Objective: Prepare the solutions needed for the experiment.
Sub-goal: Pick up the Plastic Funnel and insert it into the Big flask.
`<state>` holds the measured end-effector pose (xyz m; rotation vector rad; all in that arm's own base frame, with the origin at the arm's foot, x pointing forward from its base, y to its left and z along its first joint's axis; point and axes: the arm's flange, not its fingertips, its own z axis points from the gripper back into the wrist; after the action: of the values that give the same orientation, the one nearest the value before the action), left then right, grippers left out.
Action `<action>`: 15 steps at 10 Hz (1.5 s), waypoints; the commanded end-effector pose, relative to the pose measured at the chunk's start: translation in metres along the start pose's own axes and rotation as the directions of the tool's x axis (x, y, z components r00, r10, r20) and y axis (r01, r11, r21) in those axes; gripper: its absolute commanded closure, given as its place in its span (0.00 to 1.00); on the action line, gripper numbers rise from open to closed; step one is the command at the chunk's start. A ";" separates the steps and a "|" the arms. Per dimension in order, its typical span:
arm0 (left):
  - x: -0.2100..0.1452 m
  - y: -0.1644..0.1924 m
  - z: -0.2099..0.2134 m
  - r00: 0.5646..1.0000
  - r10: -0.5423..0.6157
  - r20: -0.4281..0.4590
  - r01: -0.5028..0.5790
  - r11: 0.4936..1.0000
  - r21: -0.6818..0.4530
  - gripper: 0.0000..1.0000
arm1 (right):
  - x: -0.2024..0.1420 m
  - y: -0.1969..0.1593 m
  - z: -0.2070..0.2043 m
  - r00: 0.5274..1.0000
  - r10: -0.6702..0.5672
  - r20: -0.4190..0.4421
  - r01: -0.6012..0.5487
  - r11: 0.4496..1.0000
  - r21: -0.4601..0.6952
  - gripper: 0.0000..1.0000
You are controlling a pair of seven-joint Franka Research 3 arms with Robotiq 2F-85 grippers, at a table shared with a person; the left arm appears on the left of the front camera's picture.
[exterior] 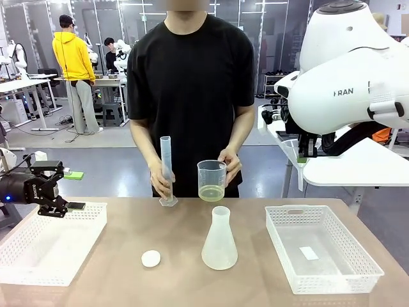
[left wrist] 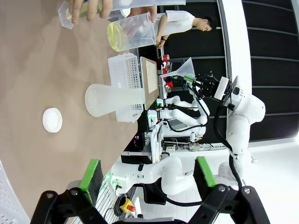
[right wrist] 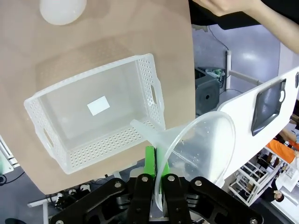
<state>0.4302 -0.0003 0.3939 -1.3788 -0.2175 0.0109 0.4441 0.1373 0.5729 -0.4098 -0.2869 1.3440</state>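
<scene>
Right arm marked "RAN". Two baskets, one flask, one beaker of solution. Left gripper spread wide; right gripper clamps funnel.

Solutions: pale yellow, clear; shallow level layer at the bottom of an upright translucent beaker. Beaker lies at 12 o'clock from the conical flask, apart from it.

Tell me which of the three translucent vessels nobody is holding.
The conical flask, standing free mid-table; one hand grips the tall cylinder, the other hand the beaker with pale yellow liquid.
</scene>
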 end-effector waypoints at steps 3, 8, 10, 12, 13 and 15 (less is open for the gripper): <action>0.001 -0.002 -0.001 1.000 -0.017 0.012 0.018 0.999 -0.031 0.00 | 0.023 0.014 -0.005 0.985 0.146 0.088 -0.139 0.987 -0.076 0.97; 0.001 -0.002 -0.001 1.000 -0.017 0.012 0.018 0.999 -0.031 0.00 | 0.086 0.059 0.016 0.880 0.413 0.233 -0.370 0.906 -0.208 0.97; 0.001 -0.002 -0.001 1.000 -0.017 0.012 0.018 0.999 -0.031 0.00 | 0.096 0.073 0.026 0.831 0.468 0.302 -0.409 0.881 -0.240 0.97; 0.001 -0.002 -0.001 1.000 -0.017 0.012 0.018 0.999 -0.031 0.00 | 0.100 0.088 0.036 0.797 0.495 0.347 -0.431 0.868 -0.248 0.97; 0.001 -0.002 -0.001 1.000 -0.017 0.012 0.018 0.999 -0.031 0.00 | 0.099 0.092 0.037 0.793 0.490 0.363 -0.433 0.872 -0.229 0.97; 0.001 -0.002 -0.001 1.000 -0.017 0.012 0.018 0.999 -0.031 0.00 | 0.097 0.098 0.040 0.800 0.483 0.355 -0.430 0.875 -0.221 0.97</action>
<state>0.4302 -0.0002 0.3940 -1.3790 -0.2174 0.0108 0.3641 0.2638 0.5621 -0.3379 -0.6546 1.8805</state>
